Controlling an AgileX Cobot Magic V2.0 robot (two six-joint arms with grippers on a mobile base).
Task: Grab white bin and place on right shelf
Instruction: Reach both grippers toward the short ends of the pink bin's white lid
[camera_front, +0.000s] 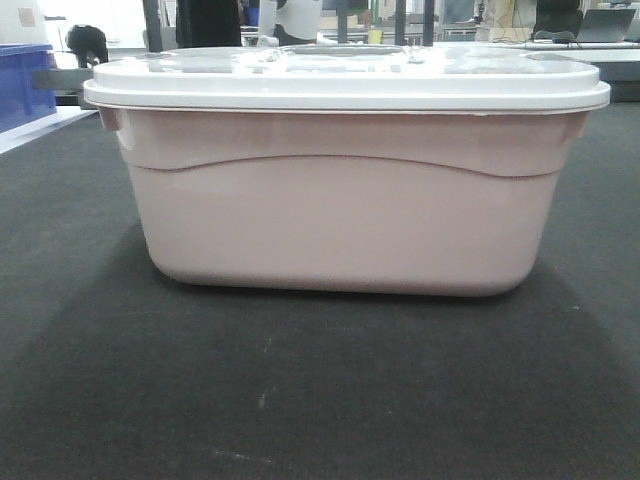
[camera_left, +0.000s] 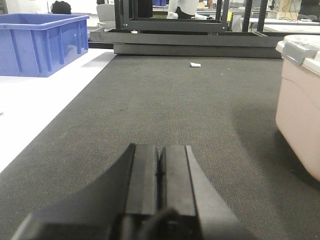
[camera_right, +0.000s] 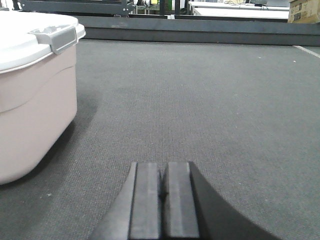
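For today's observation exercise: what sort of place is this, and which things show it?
Probably a lab or workshop floor: grey carpet underfoot, a blue plastic crate to one side, dark metal racking, and a laptop far behind the white bin.

Smooth plastic white bin, matt carpet
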